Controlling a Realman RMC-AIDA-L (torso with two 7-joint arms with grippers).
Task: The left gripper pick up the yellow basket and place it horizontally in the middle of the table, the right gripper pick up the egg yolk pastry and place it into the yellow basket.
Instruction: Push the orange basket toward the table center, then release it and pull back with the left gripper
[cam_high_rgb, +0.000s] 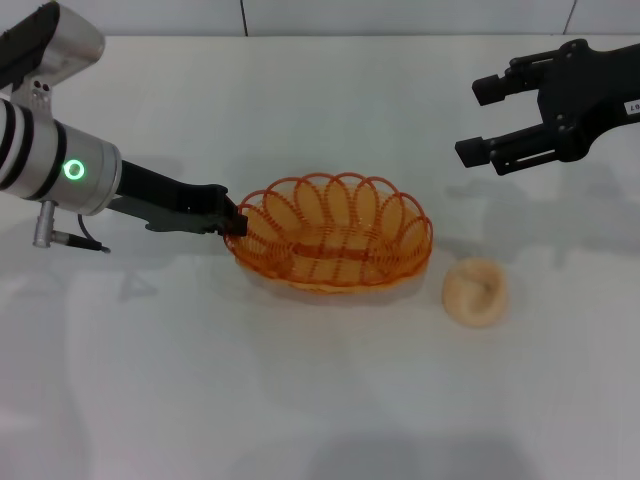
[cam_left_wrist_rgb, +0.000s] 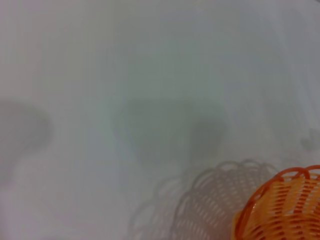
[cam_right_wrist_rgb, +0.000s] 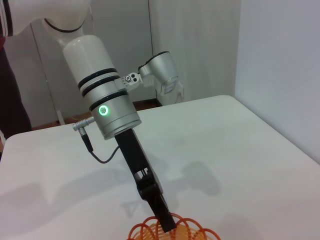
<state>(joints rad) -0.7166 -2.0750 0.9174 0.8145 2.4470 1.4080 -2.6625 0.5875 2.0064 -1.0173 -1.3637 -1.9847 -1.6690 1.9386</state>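
The basket (cam_high_rgb: 332, 233) is being held at its left rim by the left gripper (cam_high_rgb: 233, 222), whose fingers are clenched on the scalloped wire edge. A grip on the rim is being used presumably because the looped wire offers a thin edge that the narrow fingers can pinch, while the open bowl is left free for what is to go in. The basket is lying roughly in the middle of the table (cam_high_rgb: 320, 400), with its long side running across the robot's front; whether it is being rested fully on the table or is being carried just above it cannot be told from the head view, though the shadow close beneath it suggests it is very low. In the left wrist view only one end of the basket (cam_left_wrist_rgb: 282, 207) and its shadow are being shown.

The pastry (cam_high_rgb: 476, 291) is sitting on the table just beside the basket's right end, apart from it and untouched. The right gripper (cam_high_rgb: 483, 120) is being held in the air well above and behind the pastry, with its fingers spread wide, most likely so that it is kept clear of the left arm's work and ready for the pastry. The first step is judged nearly done; the pastry's transfer is not yet begun.
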